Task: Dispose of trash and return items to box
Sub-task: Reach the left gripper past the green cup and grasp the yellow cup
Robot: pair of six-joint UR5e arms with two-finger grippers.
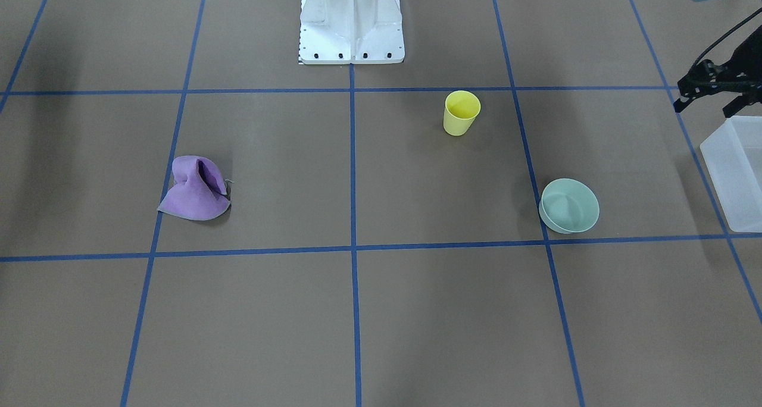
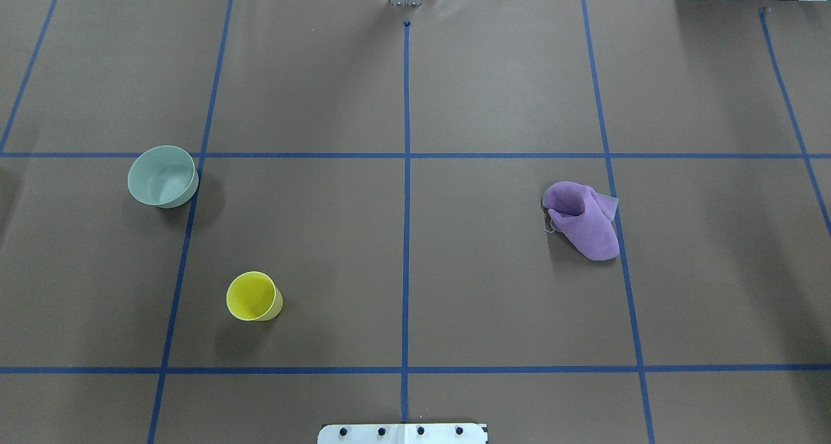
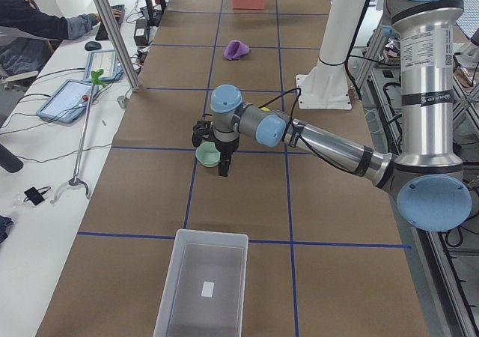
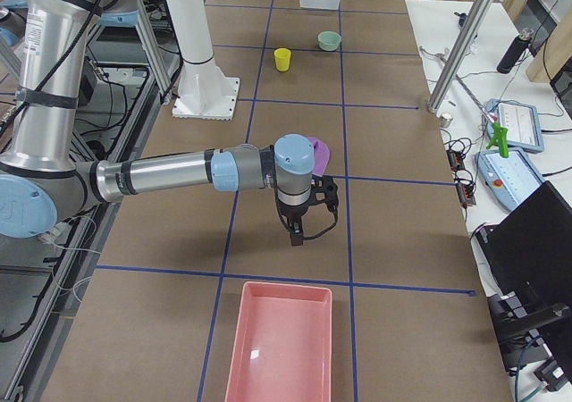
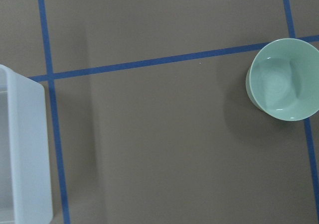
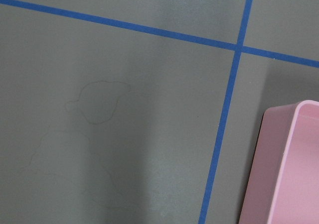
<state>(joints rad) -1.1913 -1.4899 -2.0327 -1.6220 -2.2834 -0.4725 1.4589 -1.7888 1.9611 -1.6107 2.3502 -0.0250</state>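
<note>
The pale-yellow cup [image 1: 461,113] stands upright on the brown table; it also shows in the overhead view [image 2: 253,296]. The mint-green bowl [image 1: 569,205] sits upright near a blue tape line, also seen from overhead [image 2: 162,176] and in the left wrist view [image 5: 284,79]. The translucent white box [image 1: 729,175] stands at the table's end on my left, with its rim in the exterior left view [image 3: 213,234]. My left gripper [image 1: 708,103] hangs high between bowl and box, fingers apart and empty. My right gripper [image 4: 304,228] hangs above the table near the purple cloth; it is open and empty.
A crumpled purple cloth [image 1: 195,190] lies on my right half of the table. A pink tray [image 4: 281,344] stands at the table's right end. The white pedestal [image 1: 351,23] is at the table's near edge. An operator sits at a side desk.
</note>
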